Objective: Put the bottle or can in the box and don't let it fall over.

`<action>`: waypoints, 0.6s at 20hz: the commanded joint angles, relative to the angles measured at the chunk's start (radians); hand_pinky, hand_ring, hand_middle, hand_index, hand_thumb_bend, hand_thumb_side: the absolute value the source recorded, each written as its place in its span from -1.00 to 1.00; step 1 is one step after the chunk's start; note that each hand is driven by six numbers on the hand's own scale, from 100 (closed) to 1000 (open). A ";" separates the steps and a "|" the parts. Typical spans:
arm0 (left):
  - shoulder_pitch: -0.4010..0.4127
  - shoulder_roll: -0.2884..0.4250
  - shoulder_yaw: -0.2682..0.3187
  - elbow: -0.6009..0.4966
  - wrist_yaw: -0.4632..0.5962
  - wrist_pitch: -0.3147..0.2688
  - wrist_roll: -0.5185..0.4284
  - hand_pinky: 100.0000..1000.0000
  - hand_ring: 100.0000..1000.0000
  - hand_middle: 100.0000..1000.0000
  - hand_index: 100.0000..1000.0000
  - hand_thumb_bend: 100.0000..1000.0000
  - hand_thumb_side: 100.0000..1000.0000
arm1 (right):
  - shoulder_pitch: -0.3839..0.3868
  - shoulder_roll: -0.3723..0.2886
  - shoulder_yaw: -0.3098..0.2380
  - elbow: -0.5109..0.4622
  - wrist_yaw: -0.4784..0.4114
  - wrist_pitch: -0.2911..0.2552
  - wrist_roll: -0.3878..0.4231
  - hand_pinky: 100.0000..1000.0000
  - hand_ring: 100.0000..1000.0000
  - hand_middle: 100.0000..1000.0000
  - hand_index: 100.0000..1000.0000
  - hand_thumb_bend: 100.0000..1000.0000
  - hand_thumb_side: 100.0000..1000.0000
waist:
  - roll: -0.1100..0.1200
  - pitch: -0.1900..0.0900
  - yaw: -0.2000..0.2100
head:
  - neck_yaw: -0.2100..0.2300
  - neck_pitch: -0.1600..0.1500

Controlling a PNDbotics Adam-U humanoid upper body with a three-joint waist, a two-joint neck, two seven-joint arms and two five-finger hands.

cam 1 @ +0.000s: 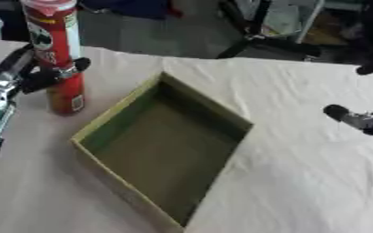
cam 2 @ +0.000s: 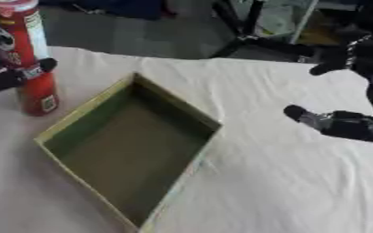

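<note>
Left robot hand [cam 1: 32, 77] is open at the upright red can [cam 1: 57, 54] mid-body; the can is standing on the surface [cam 1: 301, 182] just beside the empty box [cam 1: 164, 141]. Right robot hand [cam 2: 345, 125] is idling, fingers relaxed.

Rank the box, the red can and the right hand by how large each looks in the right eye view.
1. Box, by far the largest.
2. Red can, tall and narrow, its top cut off by the frame.
3. Right hand, partly out of frame; its rank against the can is unsure.
</note>
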 commanded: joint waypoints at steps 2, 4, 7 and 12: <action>-0.024 0.010 0.007 -0.012 0.014 0.004 0.009 0.99 1.00 1.00 0.72 0.13 0.18 | -0.013 -0.044 -0.018 0.005 -0.010 -0.020 0.000 0.55 0.09 -0.11 0.10 0.25 -1.00 | 0.004 -0.018 -0.003 | -0.001 -0.015; -0.023 0.008 0.007 -0.012 0.024 0.009 0.010 0.95 1.00 1.00 0.70 0.04 0.10 | -0.013 -0.044 -0.018 0.007 -0.010 -0.025 0.002 0.54 0.09 -0.10 0.10 0.23 -1.00 | 0.003 -0.019 -0.003 | -0.002 -0.015; -0.022 0.008 0.005 -0.013 0.034 0.013 0.011 0.95 1.00 1.00 0.70 0.04 0.10 | -0.012 -0.044 -0.019 0.008 -0.011 -0.030 0.004 0.54 0.09 -0.10 0.10 0.23 -1.00 | 0.003 -0.019 -0.003 | -0.002 -0.015; -0.018 0.005 0.007 -0.012 0.055 0.025 0.022 0.93 1.00 0.86 0.51 -0.27 -0.11 | -0.010 -0.045 -0.014 0.016 -0.006 -0.039 0.026 0.59 0.21 0.08 0.24 -0.04 -1.00 | 0.001 -0.023 -0.002 | -0.006 -0.015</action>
